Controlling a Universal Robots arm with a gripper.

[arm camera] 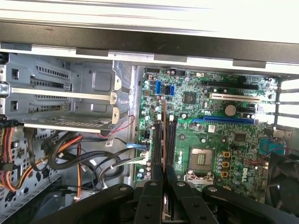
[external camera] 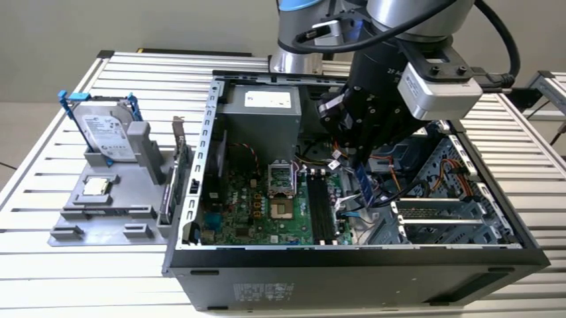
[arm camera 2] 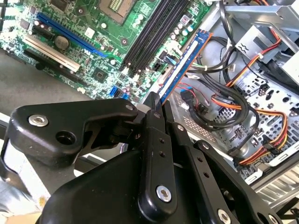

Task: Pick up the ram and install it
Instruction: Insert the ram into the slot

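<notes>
1. A white label [external camera: 106, 136] on the silver hard drive in blue rails [external camera: 89, 116] — print too small to read.
2. A white sticker [external camera: 267, 99] on the grey metal power-supply box [external camera: 261, 142]: nothing legible.
3. A pale print block [external camera: 265, 291] on the black computer case's outer wall [external camera: 372, 275] is unreadable.
4. In the first wrist view, white lettering [arm camera: 238, 175] on the green motherboard [arm camera: 210, 140] — not legible.

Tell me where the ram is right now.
In the second wrist view the ram is clamped in the gripper inside the open computer case, over the edge of the motherboard beside the black memory slots.
</notes>
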